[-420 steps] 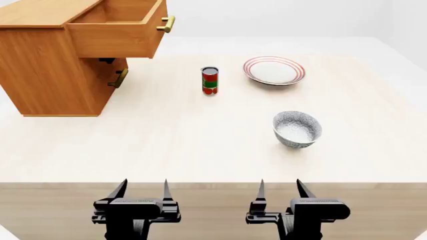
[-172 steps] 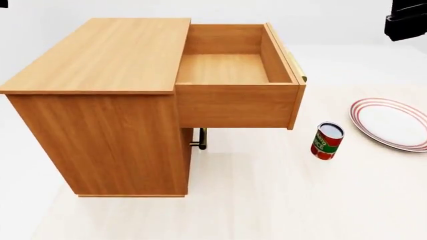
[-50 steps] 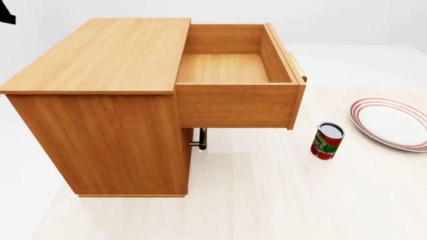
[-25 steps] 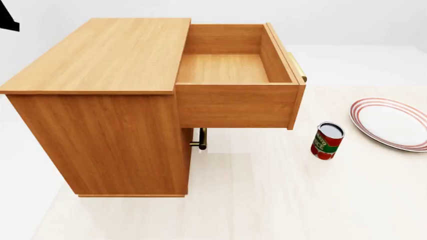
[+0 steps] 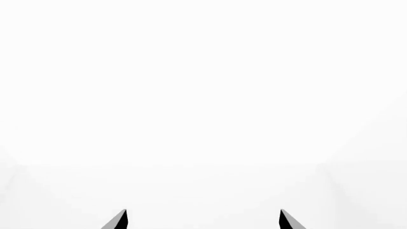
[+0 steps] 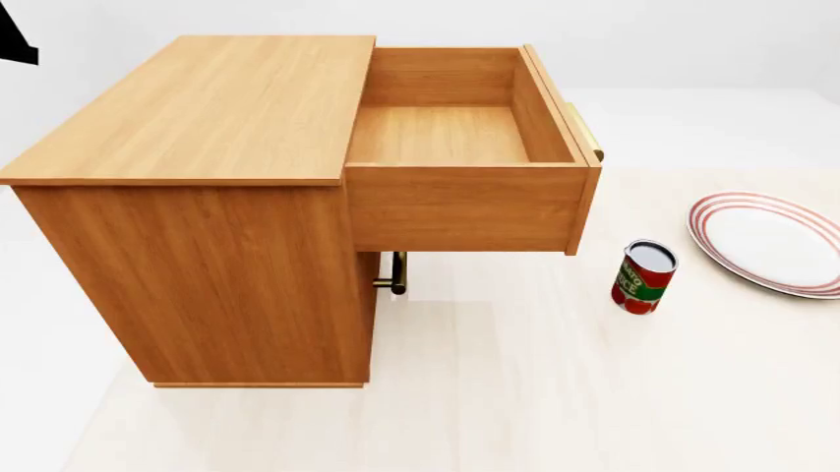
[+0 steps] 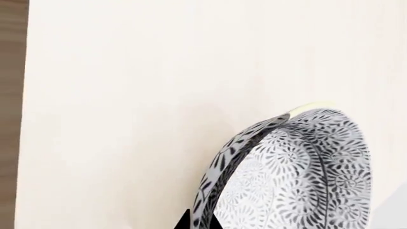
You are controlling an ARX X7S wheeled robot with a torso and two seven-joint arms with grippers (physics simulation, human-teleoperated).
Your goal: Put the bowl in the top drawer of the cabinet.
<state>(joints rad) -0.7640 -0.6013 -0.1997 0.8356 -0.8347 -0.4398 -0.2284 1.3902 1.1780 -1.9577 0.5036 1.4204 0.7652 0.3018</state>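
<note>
Left wrist view: only the two dark fingertips of the left claw (image 5: 202, 220) show, spread well apart against blank white; nothing lies between them.

Head view: the cabinet (image 6: 197, 197) stands on the pale bench (image 6: 552, 393), its top drawer (image 6: 462, 162) pulled out and bare inside. Beneath it the brass handle (image 6: 393, 275) of the lower drawer peeks out. A red can (image 6: 643, 277) stands just beside the drawer's front corner, and a white plate (image 6: 768, 241) with red rings lies beyond it, cut off by the frame. A dark scrap of an arm (image 6: 16, 44) shows at the upper left corner. The bowl is not seen here.

Right wrist view: the bowl (image 7: 299, 176) hangs tilted on edge above the bench, its rim pinched at the right claw (image 7: 197, 223), of which both dark tips show.
</note>
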